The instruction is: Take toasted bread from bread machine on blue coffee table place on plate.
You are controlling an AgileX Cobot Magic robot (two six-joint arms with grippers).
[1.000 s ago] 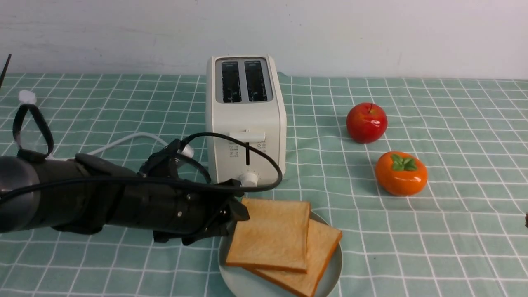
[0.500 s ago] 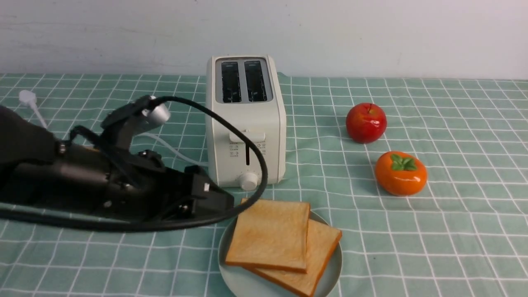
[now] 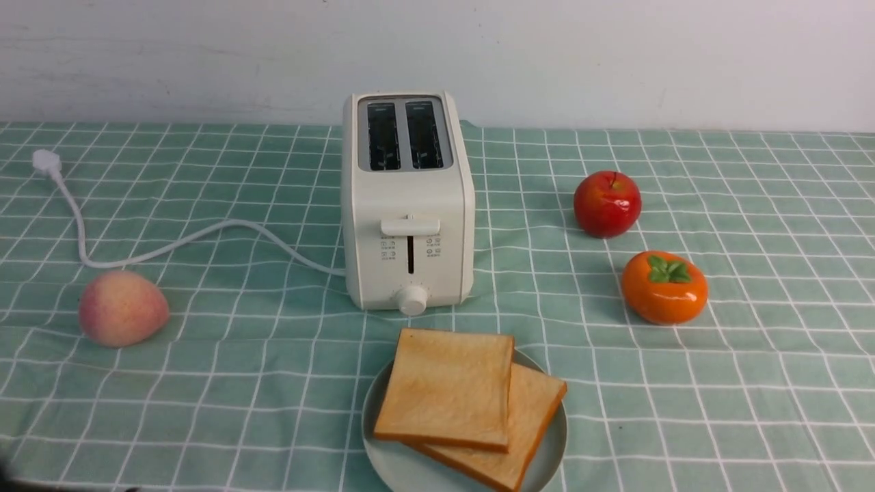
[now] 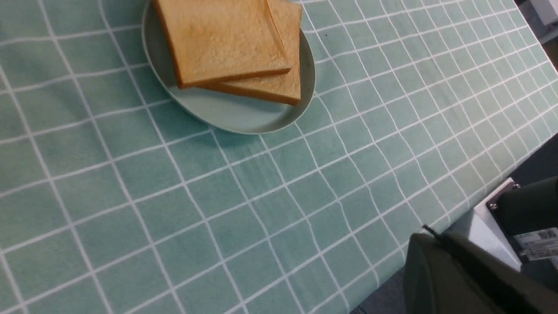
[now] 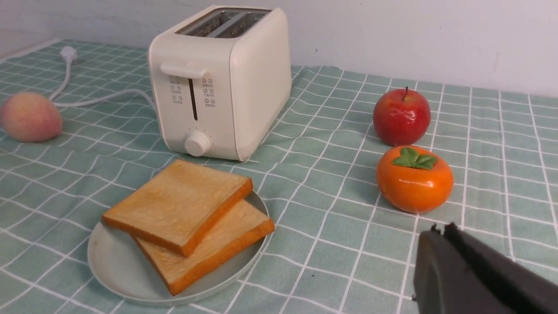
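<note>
Toast (image 3: 448, 389), two slices, lies stacked on the plate (image 3: 393, 465) well in from the near edge of the counter (image 3: 752, 383), just in front of the toaster (image 3: 410, 205). The upper slice sits askew over the lower one, and its far corner overhangs the rim. At the far left lies a white plug (image 3: 45, 162), and its cord (image 3: 232, 222) curves across the cloth to the toaster's left side. A peach (image 3: 122, 307) rests near the cord's bend, well apart from the plate. The toaster stands upright mid-counter, both slots empty, with the lever (image 3: 410, 225) at the top of its slit and the knob (image 3: 413, 299) below. To the right sits an apple (image 3: 607, 203), with a persimmon (image 3: 664, 287) nearer the camera, close by but not touching. The left jaws and the right jaws each show only as a dark edge in the corner of their own wrist view, clear of the toast; I cannot tell whether they are apart or together.
</note>
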